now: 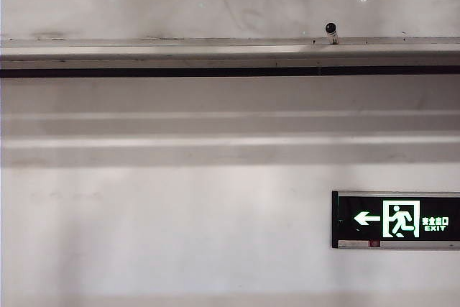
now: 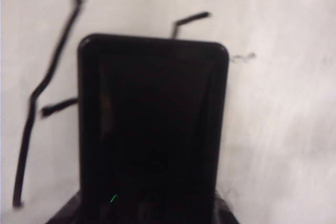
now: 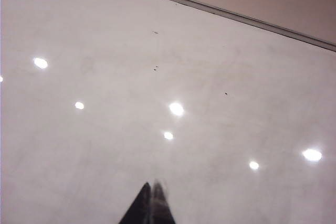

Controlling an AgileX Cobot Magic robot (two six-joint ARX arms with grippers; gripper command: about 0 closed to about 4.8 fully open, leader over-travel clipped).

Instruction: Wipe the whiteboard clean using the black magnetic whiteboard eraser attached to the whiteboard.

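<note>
The left gripper (image 2: 142, 214), grip unclear, met the black eraser (image 2: 152, 129) on the whiteboard (image 2: 283, 119); the right gripper (image 3: 150, 203), fingers together and empty, faced bare board below its rail (image 3: 220, 11).

Whiteboard (image 3: 173, 77): wide glossy white panel, reflected round light spots, faint grey smears, pale rail along its edge. Black marker strokes (image 2: 42, 93) remained on it. Eraser (image 2: 152, 129): black rounded rectangle, lay flat against the board beside those strokes.

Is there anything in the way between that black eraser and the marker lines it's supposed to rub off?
Nothing visible. In the left wrist view the black eraser lies on the whiteboard, with the marker lines on bare board right beside it. The left gripper is at the eraser; the right gripper, shut, points at bare board.
</note>
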